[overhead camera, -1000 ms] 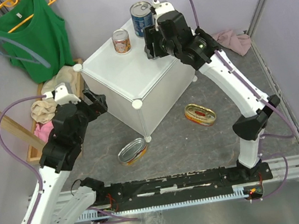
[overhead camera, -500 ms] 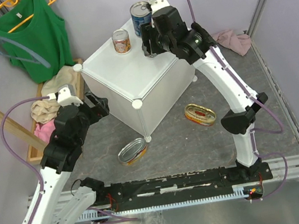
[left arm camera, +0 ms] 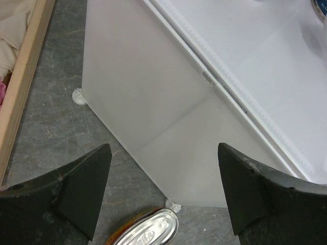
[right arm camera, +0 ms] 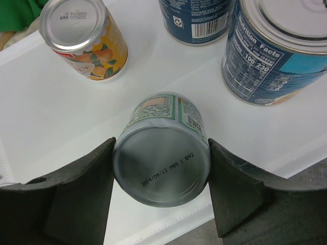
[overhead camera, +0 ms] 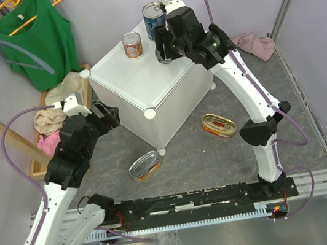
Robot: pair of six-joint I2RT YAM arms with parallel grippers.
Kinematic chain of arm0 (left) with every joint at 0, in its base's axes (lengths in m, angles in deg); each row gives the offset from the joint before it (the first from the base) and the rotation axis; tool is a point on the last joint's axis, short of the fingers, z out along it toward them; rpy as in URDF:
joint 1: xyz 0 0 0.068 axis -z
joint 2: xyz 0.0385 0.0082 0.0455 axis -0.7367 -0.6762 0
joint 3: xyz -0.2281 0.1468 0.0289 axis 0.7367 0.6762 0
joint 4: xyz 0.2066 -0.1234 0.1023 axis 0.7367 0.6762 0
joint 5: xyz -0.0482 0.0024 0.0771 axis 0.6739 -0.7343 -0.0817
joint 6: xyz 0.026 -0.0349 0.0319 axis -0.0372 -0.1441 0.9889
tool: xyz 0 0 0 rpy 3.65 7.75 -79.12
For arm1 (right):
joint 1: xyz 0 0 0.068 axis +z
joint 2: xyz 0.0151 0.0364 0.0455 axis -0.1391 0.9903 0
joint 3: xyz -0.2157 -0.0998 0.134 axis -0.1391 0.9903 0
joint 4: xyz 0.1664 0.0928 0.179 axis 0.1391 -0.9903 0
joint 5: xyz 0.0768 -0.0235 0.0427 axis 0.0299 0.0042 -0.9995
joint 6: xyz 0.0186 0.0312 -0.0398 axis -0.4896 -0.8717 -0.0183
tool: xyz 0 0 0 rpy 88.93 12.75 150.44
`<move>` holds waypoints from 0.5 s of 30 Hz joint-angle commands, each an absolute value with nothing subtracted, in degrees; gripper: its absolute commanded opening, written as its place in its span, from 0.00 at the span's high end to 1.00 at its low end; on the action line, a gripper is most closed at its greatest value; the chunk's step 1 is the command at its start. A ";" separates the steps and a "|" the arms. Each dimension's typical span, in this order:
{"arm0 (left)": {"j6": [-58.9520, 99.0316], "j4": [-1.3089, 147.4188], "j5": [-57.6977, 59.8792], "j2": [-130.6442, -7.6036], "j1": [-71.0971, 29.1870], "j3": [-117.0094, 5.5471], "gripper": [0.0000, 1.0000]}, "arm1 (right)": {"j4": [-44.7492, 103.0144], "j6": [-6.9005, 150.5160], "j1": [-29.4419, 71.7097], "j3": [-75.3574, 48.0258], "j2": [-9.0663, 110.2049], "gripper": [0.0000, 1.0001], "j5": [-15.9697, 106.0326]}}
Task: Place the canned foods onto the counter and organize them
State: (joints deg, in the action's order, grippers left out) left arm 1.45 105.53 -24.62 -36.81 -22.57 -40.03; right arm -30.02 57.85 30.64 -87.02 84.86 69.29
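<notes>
While the right pincer (overhead camera: 164,46) is pinching the green-white can (right arm camera: 161,148) across its sides, that can sits low over the top of the white cube table (overhead camera: 144,79), near the edge at 4 o'clock in the overhead view. I cannot tell whether its base is touching the panel. Its axis is tilted well over, running almost straight at the wrist camera, so only the date-stamped end and a strip of label show.

Neighbours, right wrist view, taken from the held can:
- orange-red can (right arm camera: 84,38) at 11 o'clock, apart from it.
- blue can (right arm camera: 196,20) at 12 o'clock.
- second blue can (right arm camera: 278,48) at 2 o'clock, the closest; its wall stands near the right-hand finger.

Judgement: letting go needs room for the fingers to spread sideways. The 9 o'clock side is bare panel, so the 2 o'clock side is the tight one.

Not yet placed: two oval tins on the grey floor. One oval tin (overhead camera: 144,166) lies at 6 o'clock from the table's near corner, long axis about 8 to 2 o'clock. The other oval tin (overhead camera: 219,125) lies at 4 o'clock, long axis about 10 to 4.

The left pincer (overhead camera: 109,113) is spread and empty, beside the table's 8 o'clock face. Its wrist view shows the first tin at 6 o'clock, low in frame, so the left arm is nearer to it. The table's near corner post stands just beside that tin.
</notes>
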 commanded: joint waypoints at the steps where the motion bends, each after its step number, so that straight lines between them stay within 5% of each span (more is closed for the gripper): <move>1: -1.08 104.00 -24.05 -36.78 -22.37 -39.91 0.09 | -26.96 57.13 30.87 -89.88 85.12 0.83 68.94; 8: -1.25 103.80 -23.77 -37.14 -22.40 -39.95 0.09 | -26.90 57.01 30.60 -90.08 86.23 0.79 68.42; 15: -1.34 103.65 -23.46 -37.36 -22.39 -39.81 0.09 | -26.52 57.12 30.50 -89.69 86.87 0.65 68.15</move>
